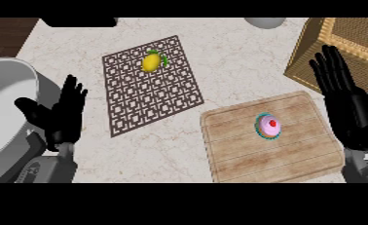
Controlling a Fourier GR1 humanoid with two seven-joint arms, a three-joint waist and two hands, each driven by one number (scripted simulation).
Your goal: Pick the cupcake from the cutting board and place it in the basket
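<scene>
A round, pink-frosted cupcake [269,125] sat on the planked wooden cutting board [237,156], near the woven wicker basket [310,44]. The left hand [64,119] and right hand [345,107] held their fingers straight and spread.

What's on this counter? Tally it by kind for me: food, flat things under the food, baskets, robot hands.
Food: 2 (lemon, cupcake)
Flat things: 2 (mat, cutting board)
Baskets: 1 (basket)
Hands: 2 (left hand, right hand)
Total: 7

pink cupcake [269,125] on wooden cutting board [241,158], straight-fingered right hand [348,107] beside it, basket [307,48] just beyond
</scene>
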